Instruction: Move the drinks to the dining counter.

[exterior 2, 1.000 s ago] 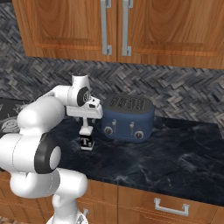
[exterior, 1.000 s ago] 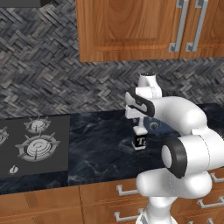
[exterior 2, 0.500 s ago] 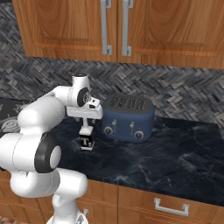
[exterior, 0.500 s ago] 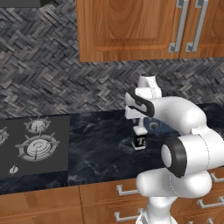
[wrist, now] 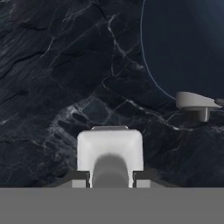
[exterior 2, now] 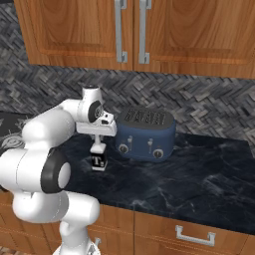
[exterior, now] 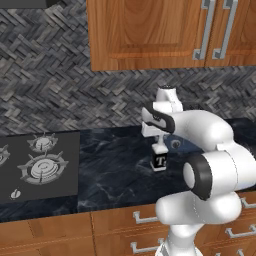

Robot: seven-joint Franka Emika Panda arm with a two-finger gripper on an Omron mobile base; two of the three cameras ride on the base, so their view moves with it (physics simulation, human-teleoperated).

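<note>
**Gripper closed on the square bottle at the kitchen worktop**

Black white-veined marble forms the worktop, backed by a grey herringbone tile wall and topped by wooden wall cabinets with metal handles. Wooden drawers run beneath the front edge. At the left of the left base view, a gas hob is set into the worktop. A blue toaster stands against the wall, just beside the arm's working point.

The squat square clear bottle, bearing a black "T" label and a white cap, stands upright on the marble near the toaster's left end as seen in the right base view. The gripper descends vertically over it. In the hand view, the two dark fingertips sit against opposite sides of the cap, so the jaws are clamped on the bottle's top. Its base appears to rest on the worktop. A toaster lever projects at the right of the hand view.
</note>
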